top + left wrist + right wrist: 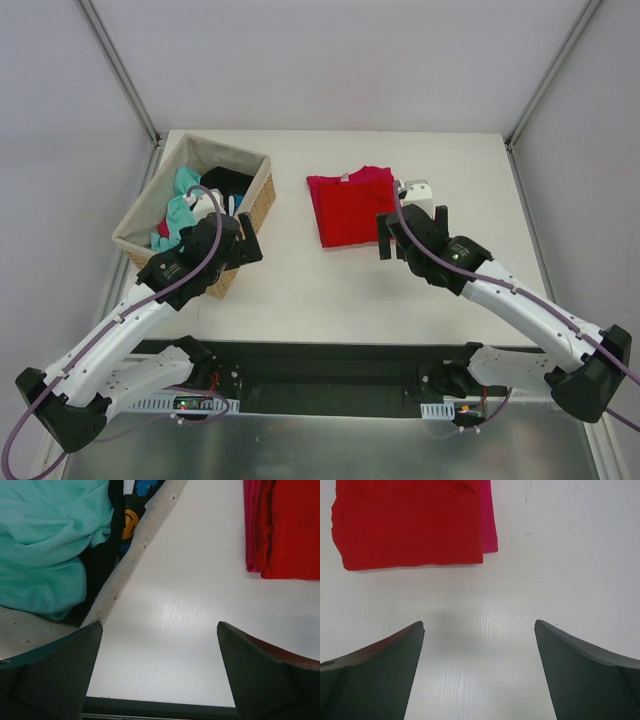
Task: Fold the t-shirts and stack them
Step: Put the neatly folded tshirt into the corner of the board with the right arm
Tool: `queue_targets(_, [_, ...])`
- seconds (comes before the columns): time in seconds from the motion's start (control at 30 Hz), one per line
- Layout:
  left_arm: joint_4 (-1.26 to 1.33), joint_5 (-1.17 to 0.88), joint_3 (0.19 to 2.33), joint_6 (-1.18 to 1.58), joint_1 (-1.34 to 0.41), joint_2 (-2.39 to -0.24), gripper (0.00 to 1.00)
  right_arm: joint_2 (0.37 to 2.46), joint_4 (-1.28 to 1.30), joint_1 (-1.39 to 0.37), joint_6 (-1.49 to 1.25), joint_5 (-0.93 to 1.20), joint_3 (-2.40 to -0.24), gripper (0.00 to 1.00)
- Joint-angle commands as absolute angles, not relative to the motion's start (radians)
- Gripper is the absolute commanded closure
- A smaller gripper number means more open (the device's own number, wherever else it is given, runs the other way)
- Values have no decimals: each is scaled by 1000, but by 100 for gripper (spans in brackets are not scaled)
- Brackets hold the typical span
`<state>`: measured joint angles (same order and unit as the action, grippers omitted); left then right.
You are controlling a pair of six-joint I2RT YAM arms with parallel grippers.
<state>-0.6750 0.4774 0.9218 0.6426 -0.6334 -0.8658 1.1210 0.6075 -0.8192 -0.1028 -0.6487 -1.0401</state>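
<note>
Both grippers are spread wide and hold nothing: the left gripper [160, 630] hangs over the right wall of the basket [258, 205], the right gripper [479, 627] just near of the red t-shirt [350, 208]. This shirt lies folded in a flat, smooth rectangle on the table [330, 290], right of centre. From under it a magenta garment [489, 520] shows along several edges. The teal t-shirt [180, 215] is crumpled in the basket at the far left, beside a black garment [228, 183], and the left arm hides part of it.
</note>
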Motion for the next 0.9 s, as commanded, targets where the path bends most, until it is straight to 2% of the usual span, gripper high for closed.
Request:
queue_targets(0.0, [-693, 483, 997, 620, -621, -865, 1, 1118, 577, -822, -97, -675, -1057, 3])
queue_targets(0.27, [-696, 419, 1169, 542, -623, -916, 1, 1150, 574, -819, -80, -680, -1100, 3])
queue_targets(0.37, [-703, 429, 1189, 532, -623, -930, 1, 1202, 552, -779, -78, -615, -1133, 3])
queue_targets(0.47, [-729, 472, 1203, 526, -623, -943, 1, 1307, 509, -703, -89, -433, -1178, 3])
queue_targets(0.57, [-747, 511, 1207, 534, -623, -948, 1, 1451, 476, -654, -80, -342, -1268, 4])
queue_targets(0.73, [-752, 509, 1210, 538, -620, -966, 1, 1774, 537, -617, -72, -262, -1567, 3])
queue_targets(0.87, [-752, 520, 1207, 541, -617, -989, 1, 1928, 545, -601, -90, -181, -1690, 3])
